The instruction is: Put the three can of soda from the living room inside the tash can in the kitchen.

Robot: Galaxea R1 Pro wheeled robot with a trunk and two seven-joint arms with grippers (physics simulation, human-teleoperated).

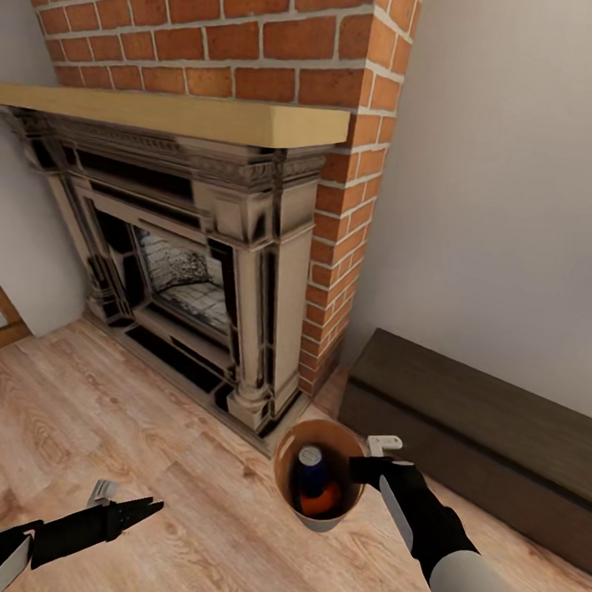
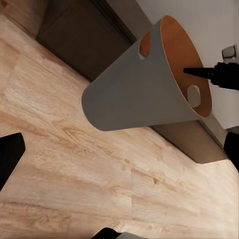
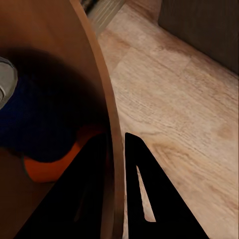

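- Wood-plank floor (image 1: 143,426), brick fireplace (image 1: 210,262), dark low bench (image 1: 490,436).
- Tapered grey tash can (image 1: 320,478), glossy orange-brown inside, holds dark blue can (image 1: 311,472) and orange can (image 1: 323,501).
- Right gripper (image 1: 362,469) pinches its rim.
- Left gripper (image 1: 141,508): spread, empty.

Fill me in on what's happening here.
The robot's right hand grips the rim of the bin, one finger inside the wall and one outside, holding it up off the wood floor in front of the fireplace and a low dark bench. Inside the bin lie a blue can and at least one orange can. The left hand hangs low over the floor, holding nothing.
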